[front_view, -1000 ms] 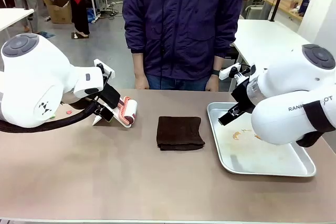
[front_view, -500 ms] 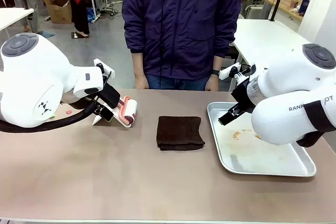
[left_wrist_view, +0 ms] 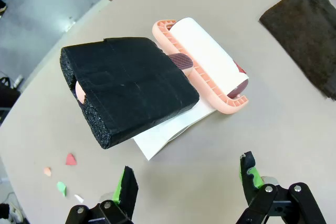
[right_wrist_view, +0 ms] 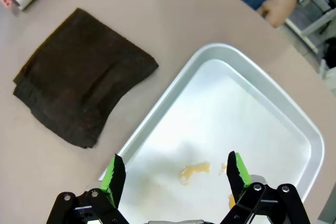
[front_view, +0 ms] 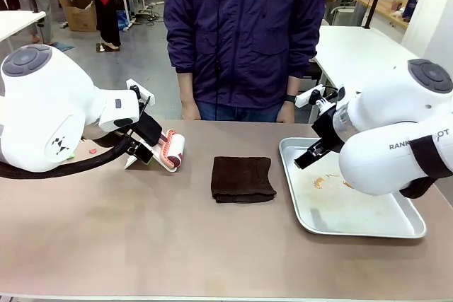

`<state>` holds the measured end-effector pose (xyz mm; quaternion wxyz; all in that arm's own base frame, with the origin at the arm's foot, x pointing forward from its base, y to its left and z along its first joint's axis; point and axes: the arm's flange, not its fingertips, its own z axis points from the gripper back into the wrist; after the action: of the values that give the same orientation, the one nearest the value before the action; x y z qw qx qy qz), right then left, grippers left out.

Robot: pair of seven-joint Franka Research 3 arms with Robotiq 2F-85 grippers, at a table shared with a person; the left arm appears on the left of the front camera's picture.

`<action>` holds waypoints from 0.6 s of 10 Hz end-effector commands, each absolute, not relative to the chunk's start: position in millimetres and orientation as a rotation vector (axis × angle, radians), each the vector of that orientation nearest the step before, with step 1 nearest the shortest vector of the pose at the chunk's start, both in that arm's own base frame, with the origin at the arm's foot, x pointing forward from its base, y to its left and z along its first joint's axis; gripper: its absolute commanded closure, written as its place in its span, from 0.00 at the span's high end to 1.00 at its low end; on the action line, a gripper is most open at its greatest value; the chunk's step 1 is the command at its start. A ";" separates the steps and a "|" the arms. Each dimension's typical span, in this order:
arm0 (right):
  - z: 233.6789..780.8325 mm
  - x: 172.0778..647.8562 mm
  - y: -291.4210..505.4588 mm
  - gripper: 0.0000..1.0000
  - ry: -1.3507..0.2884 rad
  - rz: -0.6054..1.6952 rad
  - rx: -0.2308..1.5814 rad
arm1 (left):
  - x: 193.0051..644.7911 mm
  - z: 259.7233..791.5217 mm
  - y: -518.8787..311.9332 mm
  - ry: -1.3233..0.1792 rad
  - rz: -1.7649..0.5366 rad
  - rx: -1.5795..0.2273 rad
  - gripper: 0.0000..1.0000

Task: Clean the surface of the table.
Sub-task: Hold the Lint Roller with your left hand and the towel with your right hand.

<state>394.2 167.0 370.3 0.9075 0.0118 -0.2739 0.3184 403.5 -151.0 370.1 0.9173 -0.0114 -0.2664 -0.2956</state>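
Left pincer [left_wrist_view: 188,178], released, hangs over the lint roller [left_wrist_view: 205,56]; right pincer [right_wrist_view: 176,170], released, over the desk's [front_view: 141,245] tray [right_wrist_view: 175,93].

Table [front_view: 177,245]: taupe-brown matte top, pale front edge.

Four items or groups lie directly on it.

1. Dark brown cloth [front_view: 243,178], folded flat, near the centre of the top.
2. Metal tray [front_view: 354,210], toward the right end, just beside the cloth but apart from it. Orange smears mark its floor.
3. White angled stand, toward the left end. A lint roller [left_wrist_view: 202,51] with a pink frame and white roll rests over it. A black foam block [left_wrist_view: 128,87] wraps the handle end.
4. Small paper scraps [left_wrist_view: 70,159], red, orange, green and white, loose near the left edge, apart from the stand.
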 end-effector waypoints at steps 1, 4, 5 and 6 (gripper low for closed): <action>370.5 394.3 167.0 1.00 -0.566 0.657 0.025 | 403.4 370.1 -151.1 -0.548 -0.609 -0.023 1.00; 370.5 394.3 167.0 1.00 -0.566 0.657 0.025 | 403.4 370.1 -151.1 -0.548 -0.609 -0.023 1.00; 370.5 394.3 167.0 1.00 -0.566 0.657 0.025 | 403.4 370.1 -151.1 -0.548 -0.609 -0.023 1.00; 370.5 394.3 167.0 1.00 -0.566 0.657 0.025 | 403.4 370.1 -151.1 -0.548 -0.609 -0.023 1.00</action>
<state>394.2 167.0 370.3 0.9075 0.0118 -0.2739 0.3184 403.5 -151.0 370.1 0.9173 -0.0114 -0.2664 -0.2956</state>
